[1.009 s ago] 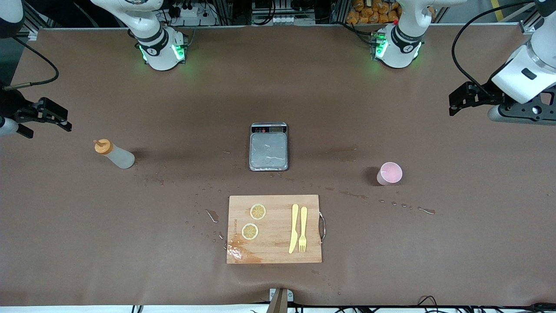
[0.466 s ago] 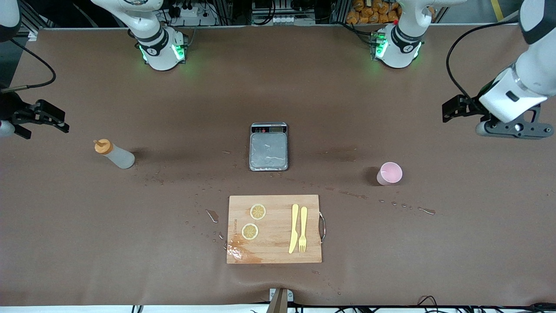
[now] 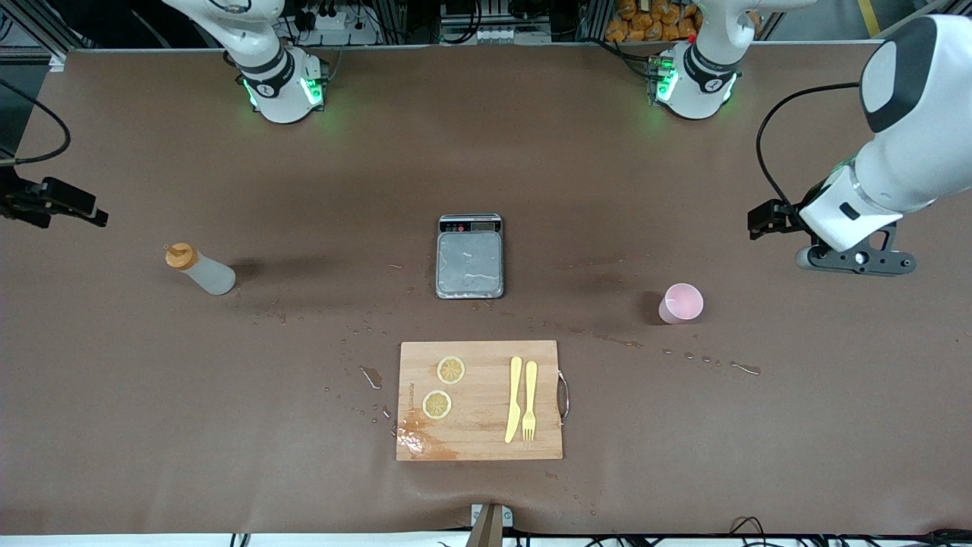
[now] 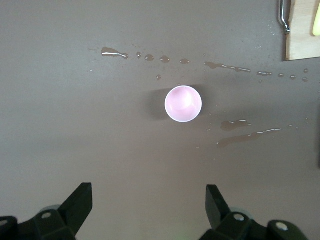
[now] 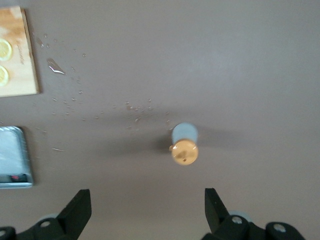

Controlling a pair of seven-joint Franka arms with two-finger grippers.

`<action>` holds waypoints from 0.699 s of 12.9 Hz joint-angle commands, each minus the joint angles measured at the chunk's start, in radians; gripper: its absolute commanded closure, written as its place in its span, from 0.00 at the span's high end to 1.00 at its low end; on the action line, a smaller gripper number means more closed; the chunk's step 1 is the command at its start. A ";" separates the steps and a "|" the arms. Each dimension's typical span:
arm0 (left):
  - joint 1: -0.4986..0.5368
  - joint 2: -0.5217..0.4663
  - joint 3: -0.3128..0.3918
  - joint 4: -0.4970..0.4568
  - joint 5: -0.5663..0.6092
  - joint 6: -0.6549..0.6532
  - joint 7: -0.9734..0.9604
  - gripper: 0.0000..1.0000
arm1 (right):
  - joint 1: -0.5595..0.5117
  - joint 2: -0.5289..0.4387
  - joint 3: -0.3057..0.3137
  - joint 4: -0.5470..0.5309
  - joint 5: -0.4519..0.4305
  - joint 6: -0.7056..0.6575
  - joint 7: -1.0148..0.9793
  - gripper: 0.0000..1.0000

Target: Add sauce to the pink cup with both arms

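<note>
While both jaws hang spread, pink cup (image 4: 183,103) and sauce (image 5: 184,144) stand below, untouched.

The front camera looks down from high across the table (image 3: 683,471), facing both arm bases. Each wrist camera looks straight down from well above: the left shares the pink cup (image 4: 183,103) with it, the right the sauce bottle (image 5: 184,144).

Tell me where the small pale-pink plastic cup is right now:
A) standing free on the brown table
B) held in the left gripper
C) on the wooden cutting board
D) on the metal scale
A. The small pale-pink plastic cup stands upright on the brown table, and the left gripper is above it with its fingers spread, touching nothing.
</note>
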 commanded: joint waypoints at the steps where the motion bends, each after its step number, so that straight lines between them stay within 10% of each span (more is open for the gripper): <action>1: 0.009 0.008 -0.003 -0.015 -0.001 0.050 0.018 1.00 | -0.066 0.030 0.015 0.009 0.071 -0.044 0.120 1.00; 5: 0.006 0.061 -0.003 -0.009 0.007 0.105 0.005 1.00 | -0.199 0.109 0.013 0.011 0.294 -0.139 0.348 1.00; 9: -0.003 0.122 -0.004 -0.006 0.004 0.170 -0.009 1.00 | -0.259 0.197 0.013 0.017 0.328 -0.174 0.575 1.00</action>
